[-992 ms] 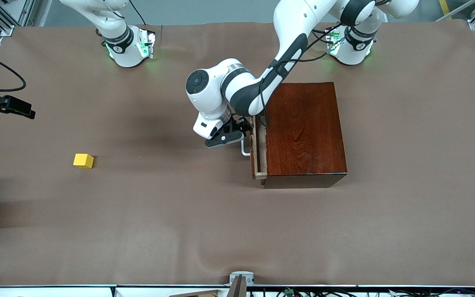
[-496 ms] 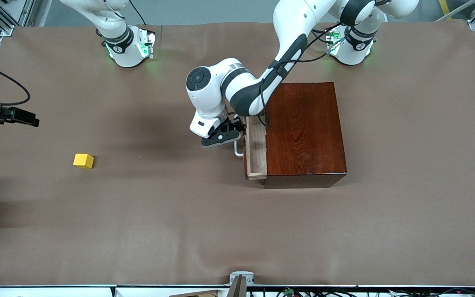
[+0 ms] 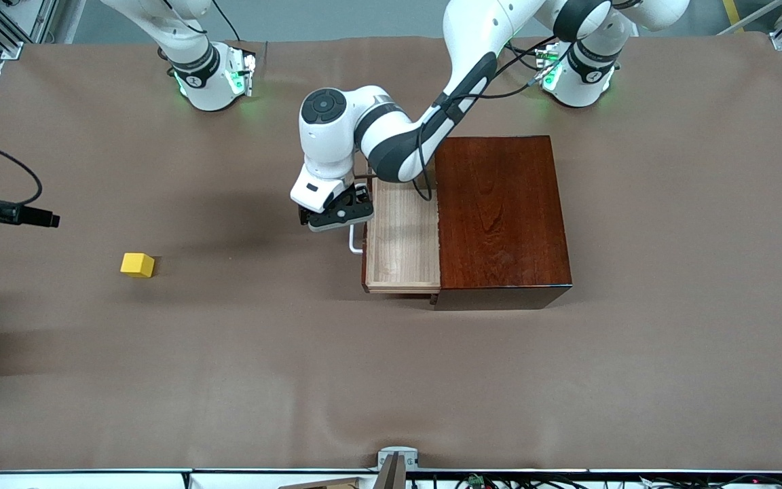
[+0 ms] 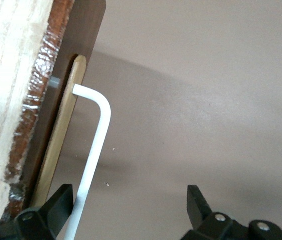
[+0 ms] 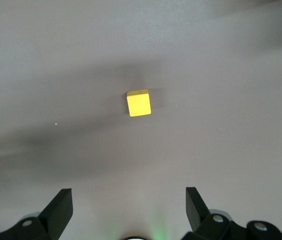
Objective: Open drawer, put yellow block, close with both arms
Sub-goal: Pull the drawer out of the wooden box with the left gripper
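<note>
The table (image 3: 228, 380) is covered with a brown sheet. The yellow block (image 3: 137, 265) is seen resting on the table toward the right arm's end, well apart from the wooden box (image 3: 503, 217); in the right wrist view the yellow block (image 5: 139, 102) is shown alone on the bare surface. The right gripper (image 5: 129, 212) is held in the air over the table near the edge at the right arm's end, beside the block, and its fingers (image 5: 61, 205) are seen spread wide apart with nothing between them. The box stands toward the left arm's end of the table, and the drawer (image 3: 401, 238) is drawn out of it toward the right arm's end, its pale interior exposed. The white handle (image 3: 356, 243) is fixed to the drawer's dark front. The left gripper (image 3: 335, 216) is placed at this handle; in the left wrist view the handle (image 4: 93, 150) is seen running down just beside one of the fingers (image 4: 56, 205), with the fingers standing apart, so the bar is hooked between them and not clamped. Farthest off, the green-lit bases of both arms (image 3: 391, 129) are set along the table's edge.
</note>
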Controlling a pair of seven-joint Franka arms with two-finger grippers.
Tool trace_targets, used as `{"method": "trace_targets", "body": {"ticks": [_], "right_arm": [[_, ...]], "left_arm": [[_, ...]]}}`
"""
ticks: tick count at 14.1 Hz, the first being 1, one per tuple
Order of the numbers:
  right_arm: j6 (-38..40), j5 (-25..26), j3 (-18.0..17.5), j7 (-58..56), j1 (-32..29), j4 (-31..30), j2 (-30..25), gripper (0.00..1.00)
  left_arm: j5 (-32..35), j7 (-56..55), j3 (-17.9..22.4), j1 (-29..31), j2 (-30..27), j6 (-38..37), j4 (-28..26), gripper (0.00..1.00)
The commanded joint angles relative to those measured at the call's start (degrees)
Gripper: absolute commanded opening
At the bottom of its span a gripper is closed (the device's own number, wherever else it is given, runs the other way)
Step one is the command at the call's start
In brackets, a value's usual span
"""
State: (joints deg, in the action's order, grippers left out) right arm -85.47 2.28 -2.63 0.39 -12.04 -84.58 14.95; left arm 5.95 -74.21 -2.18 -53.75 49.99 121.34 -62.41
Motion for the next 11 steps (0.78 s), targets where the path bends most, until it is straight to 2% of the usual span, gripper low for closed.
{"method": "trace_targets", "body": {"ticks": [1, 6, 9, 11], "right_arm": [[-2.93, -0.26, -0.80, -0.12, -1.32, 1.27, 1.84, 1.00], [-4.53, -0.35, -0.89, -0.21, -2.11, -0.14, 3.68, 1.00], [-7.50, -0.52, -0.89, 0.05, -2.55, -3.20, 4.12, 1.00], [-11.37, -0.52, -0.89, -0.30, -2.99, -6.98, 4.04, 1.00]], "left_arm": [[-1.38, -0.67, 0.25, -0.04, -0.85, -3.29, 2.03, 1.00], [-1.30, -0.50, 1.30, 1.62, -6.03, -10.14, 1.94, 1.00], [-0.68, 0.20, 1.83, 4.43, -14.01, -15.94, 1.50, 1.00], [-0.85, 5.53, 1.74, 8.03, -19.19, -20.93, 0.36, 1.00]]}}
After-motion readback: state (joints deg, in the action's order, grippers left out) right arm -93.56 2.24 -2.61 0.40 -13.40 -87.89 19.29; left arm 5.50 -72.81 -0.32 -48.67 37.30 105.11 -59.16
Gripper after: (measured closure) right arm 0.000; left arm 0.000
